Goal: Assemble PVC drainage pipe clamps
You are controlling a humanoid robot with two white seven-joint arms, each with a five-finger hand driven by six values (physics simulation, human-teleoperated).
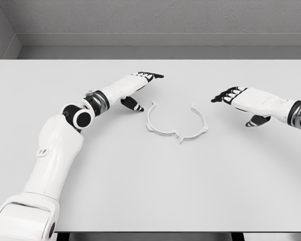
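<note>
Two white half-ring clamp pieces lie flat near the middle of the white table. The left half and the right half meet at their near ends, forming a ring that gapes at the far side. My left hand hovers just left of and behind the ring, fingers stretched out, thumb pointing down, holding nothing. My right hand hangs to the right of the ring, a short gap away, fingers extended toward it and empty.
A grey wall runs behind the table's far edge. The near edge of the table crosses the bottom of the view, with dark legs below it.
</note>
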